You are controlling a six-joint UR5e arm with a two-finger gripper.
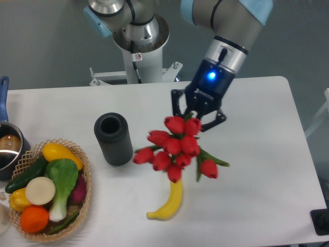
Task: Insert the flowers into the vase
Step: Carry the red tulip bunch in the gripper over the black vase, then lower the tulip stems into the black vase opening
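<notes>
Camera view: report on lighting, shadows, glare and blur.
Camera view: even, soft light; only faint shadows beside the vase and banana on the white table. No strong glare; a blue light glows on the gripper. The flowers look slightly soft, the basket sharp.

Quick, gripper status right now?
Gripper: closed on the flowers, carried in the air to the right of the vase, not yet in it.
</notes>
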